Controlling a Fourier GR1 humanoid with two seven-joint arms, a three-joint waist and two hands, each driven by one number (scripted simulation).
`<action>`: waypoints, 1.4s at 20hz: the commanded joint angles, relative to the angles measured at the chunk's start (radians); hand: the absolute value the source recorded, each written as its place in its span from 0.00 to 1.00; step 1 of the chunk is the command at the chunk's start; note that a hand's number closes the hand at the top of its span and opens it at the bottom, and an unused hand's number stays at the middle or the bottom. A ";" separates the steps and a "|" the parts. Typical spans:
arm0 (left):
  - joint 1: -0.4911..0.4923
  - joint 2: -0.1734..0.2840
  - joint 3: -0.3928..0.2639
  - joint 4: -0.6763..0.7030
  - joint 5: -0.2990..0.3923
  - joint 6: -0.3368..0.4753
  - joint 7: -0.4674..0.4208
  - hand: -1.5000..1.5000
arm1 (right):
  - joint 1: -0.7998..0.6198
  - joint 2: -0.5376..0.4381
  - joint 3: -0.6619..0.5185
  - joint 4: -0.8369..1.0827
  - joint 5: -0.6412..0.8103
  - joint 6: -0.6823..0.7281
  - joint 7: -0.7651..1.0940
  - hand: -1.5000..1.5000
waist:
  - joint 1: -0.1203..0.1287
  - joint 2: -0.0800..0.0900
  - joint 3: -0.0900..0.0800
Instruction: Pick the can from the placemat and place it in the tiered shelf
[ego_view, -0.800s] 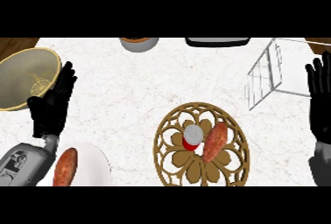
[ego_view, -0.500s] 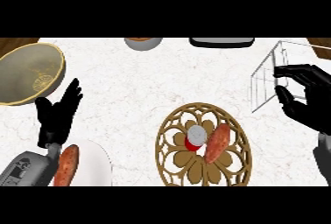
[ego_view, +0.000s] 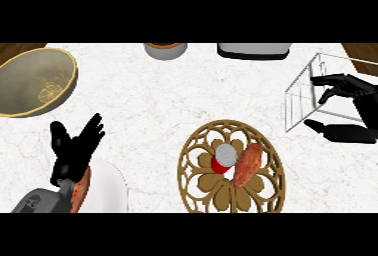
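Note:
A red can with a silver top (ego_view: 224, 157) stands on the round gold openwork placemat (ego_view: 231, 169) at lower centre, with an orange-brown sweet potato (ego_view: 247, 164) lying against its right side. The wire tiered shelf (ego_view: 308, 87) stands at the right edge. My right hand (ego_view: 345, 107) hovers in front of the shelf, up and to the right of the can, its fingers spread and bent, thumb stretched below, holding nothing. My left hand (ego_view: 74, 147) rests open at the lower left, fingers up.
A large gold bowl (ego_view: 33, 80) sits at the upper left. At the back edge stand a small brown-rimmed cup (ego_view: 165, 49) and a grey dish (ego_view: 252, 50). A white plate (ego_view: 107, 190) with another sweet potato (ego_view: 80, 192) lies at the lower left.
My right hand has come in from the right edge toward the shelf's front and its fingers have bent. The view has shifted slightly; can and placemat stay put.

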 joint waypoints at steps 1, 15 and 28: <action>0.048 -0.005 0.014 0.002 0.022 -0.023 -0.011 0.50 | -0.003 -0.035 0.059 0.094 -0.026 0.189 -0.024 0.00 | 0.003 0.026 0.026; 0.039 -0.004 0.067 0.041 0.000 -0.056 0.005 0.50 | -0.116 -0.083 0.206 -0.355 -0.095 0.280 0.612 0.00 | -0.034 0.016 0.024; 0.068 -0.019 0.103 -0.002 -0.022 -0.096 0.024 0.50 | -0.272 0.169 0.446 -0.405 0.203 0.140 1.086 0.00 | -0.024 0.018 0.025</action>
